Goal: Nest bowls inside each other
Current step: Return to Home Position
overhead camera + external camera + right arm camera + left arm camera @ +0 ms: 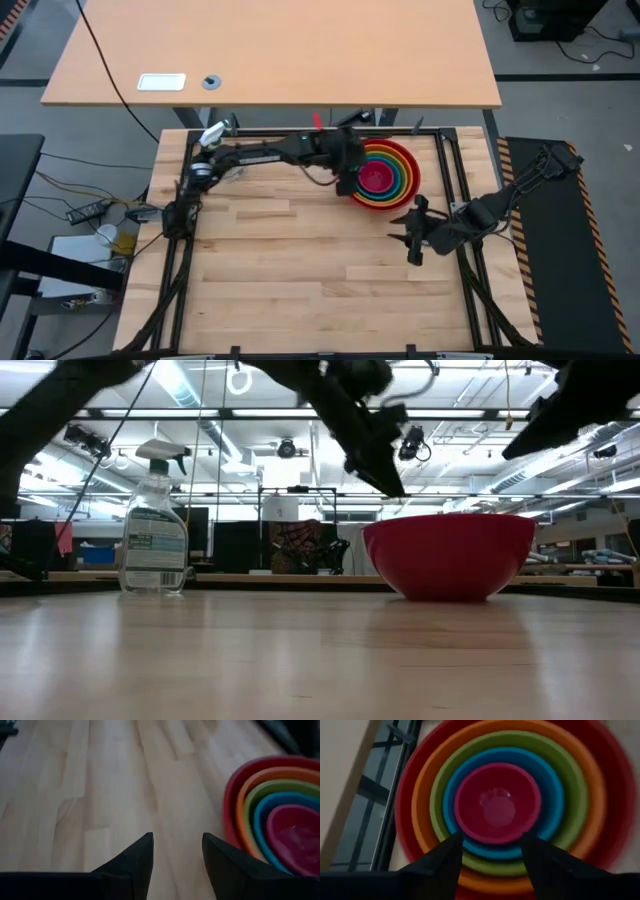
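Observation:
Five bowls sit nested at the table's far right: red (405,160) outermost, then orange (422,785), green (570,765), blue (552,815), and pink (497,802) innermost. The red bowl (450,555) stands on its base on the wood. My left gripper (492,865) hovers open over the stack's left rim, tilted down at the pink bowl, also seen in the high view as the left gripper (352,185). My right gripper (408,232) stands open nearer the front, right of the table's middle, with only bare wood between its fingers (135,865).
A clear spray bottle (155,520) with a white nozzle stands at the far left corner (212,133). A black frame (440,150) runs along the table's edges just behind and right of the bowls. Bare wood (300,280) spreads over the middle and near side.

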Controlling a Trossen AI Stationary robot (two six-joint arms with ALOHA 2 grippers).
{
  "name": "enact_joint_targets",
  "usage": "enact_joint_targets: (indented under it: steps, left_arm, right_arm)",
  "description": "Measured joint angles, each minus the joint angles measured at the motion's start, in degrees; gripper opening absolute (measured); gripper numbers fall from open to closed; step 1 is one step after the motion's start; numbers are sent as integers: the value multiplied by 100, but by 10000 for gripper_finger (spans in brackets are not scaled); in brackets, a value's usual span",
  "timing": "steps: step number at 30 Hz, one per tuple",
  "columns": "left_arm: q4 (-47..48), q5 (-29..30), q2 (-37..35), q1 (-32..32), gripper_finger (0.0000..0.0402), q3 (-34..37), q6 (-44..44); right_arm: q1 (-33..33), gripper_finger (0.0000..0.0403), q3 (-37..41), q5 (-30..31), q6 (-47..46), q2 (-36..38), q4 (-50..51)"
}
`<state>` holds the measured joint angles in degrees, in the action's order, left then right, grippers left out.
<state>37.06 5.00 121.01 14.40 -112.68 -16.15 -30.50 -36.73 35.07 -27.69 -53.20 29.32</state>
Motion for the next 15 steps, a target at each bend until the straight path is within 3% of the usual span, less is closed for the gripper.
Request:
enact_joint_targets:
  steps: [3,7,10,15]
  left_arm:
    - [-382,76,-755,0,179,1063,61]
    - [-1578,137,-2037,-23,158,2949,402]
    - [-2472,162,-3115,-124,153,4205,742]
    - [-3117,662,-4580,-486,153,5782,979]
  right_arm:
    - [201,176,0,0,239,318,-9]
    - [532,171,17,-6,698,718,-118]
    - [867,164,310,-71,1231,1091,-816]
    - [1835,150,876,-980,1815,1807,-1896]
